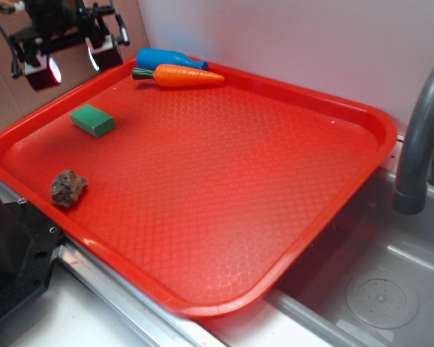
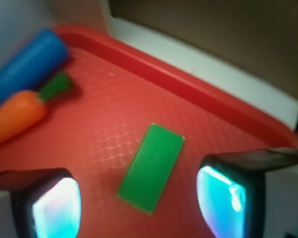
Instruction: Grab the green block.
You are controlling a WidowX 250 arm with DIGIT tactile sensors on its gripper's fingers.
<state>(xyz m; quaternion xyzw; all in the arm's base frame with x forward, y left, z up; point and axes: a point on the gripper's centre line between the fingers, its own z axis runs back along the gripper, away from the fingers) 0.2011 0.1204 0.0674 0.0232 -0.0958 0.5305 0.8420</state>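
Red tray (image 1: 274,217) across a sink, fingers (image 2: 139,203) raised over its far-left corner

The fingers stand apart, holding nothing; in the wrist view the green block (image 2: 151,167) lies flat on the tray between and just beyond them, untouched, set at a slant. Farther off, the orange toy carrot (image 2: 17,116) and blue cylinder (image 2: 29,64) lie side by side at the rim

green block (image 1: 92,120) clear all round | carrot (image 1: 182,76), rock (image 1: 68,188) well apart
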